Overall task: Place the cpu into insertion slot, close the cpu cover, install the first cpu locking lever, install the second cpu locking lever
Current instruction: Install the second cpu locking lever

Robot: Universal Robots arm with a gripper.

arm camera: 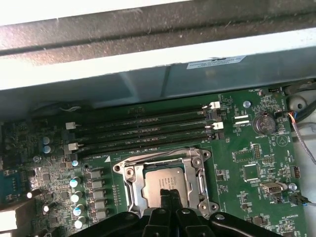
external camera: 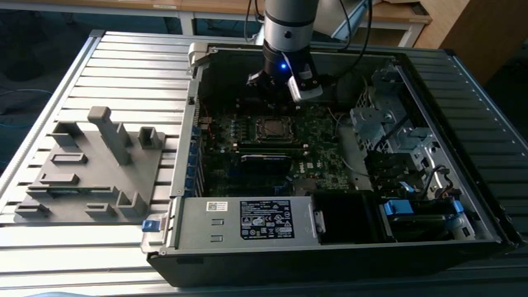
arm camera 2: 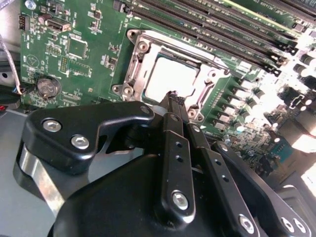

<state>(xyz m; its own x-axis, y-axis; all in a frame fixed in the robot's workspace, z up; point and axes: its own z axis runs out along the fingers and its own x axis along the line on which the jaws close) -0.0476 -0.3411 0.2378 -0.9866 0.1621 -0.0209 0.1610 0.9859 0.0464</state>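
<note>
So the hand (arm camera 2: 174, 98) is pinched fully closed with nothing in it, fingertips pressed together and hanging right over the cpu (arm camera: 163, 178), which already sits in the insertion slot (external camera: 271, 127) near the middle of the motherboard (arm camera: 256, 163). The cpu cover (arm camera: 136, 183) looks folded down around the chip in both wrist views. Honestly can't tell if the tips actually touch the chip, and the slot's near edge is hidden behind the fingers (arm camera: 168, 202).
</note>
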